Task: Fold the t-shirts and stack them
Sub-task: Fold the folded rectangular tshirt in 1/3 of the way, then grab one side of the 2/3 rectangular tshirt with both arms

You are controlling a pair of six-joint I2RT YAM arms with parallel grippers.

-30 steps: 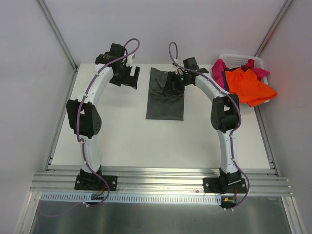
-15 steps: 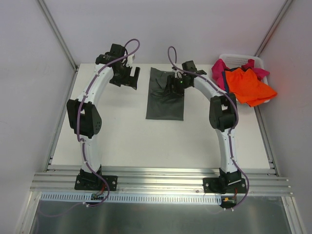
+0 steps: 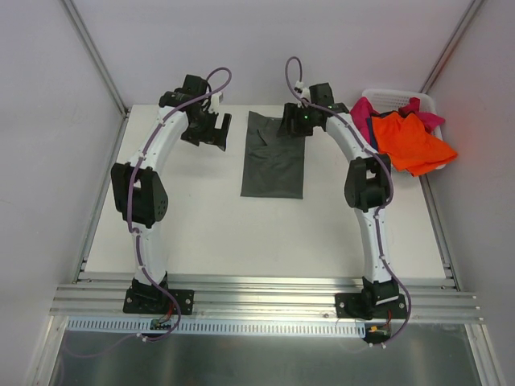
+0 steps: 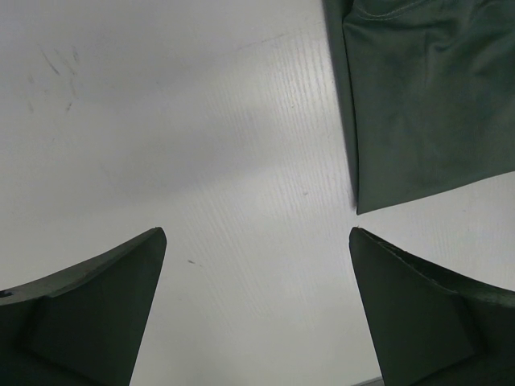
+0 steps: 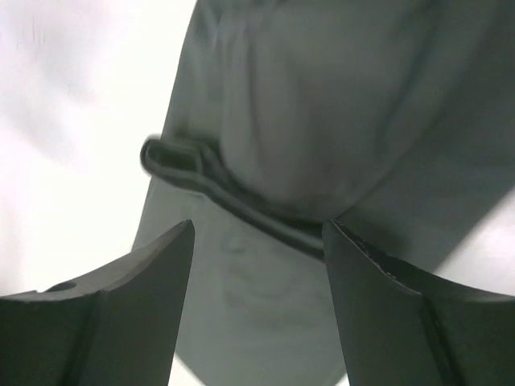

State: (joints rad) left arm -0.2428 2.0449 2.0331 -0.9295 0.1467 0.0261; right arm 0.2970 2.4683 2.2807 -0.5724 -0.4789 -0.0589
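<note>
Folding seems half done: the dark grey-olive shirt point(image 3: 273, 165) lies as a long strip on the worktop point(image 3: 209, 233). Beside it hangs the left gripper point(image 4: 256, 241), jaws open; the right gripper point(image 5: 259, 233) is over its far end, jaws open. Next: pinch that end, fold nearward. The right wrist shows a ridge point(image 5: 193, 161), perhaps the collar; only overhead shows the basket point(image 3: 402, 98)

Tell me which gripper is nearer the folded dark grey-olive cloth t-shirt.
Right. The right gripper hovers over the far end of the t-shirt; the left gripper is beside it, over bare table.
</note>
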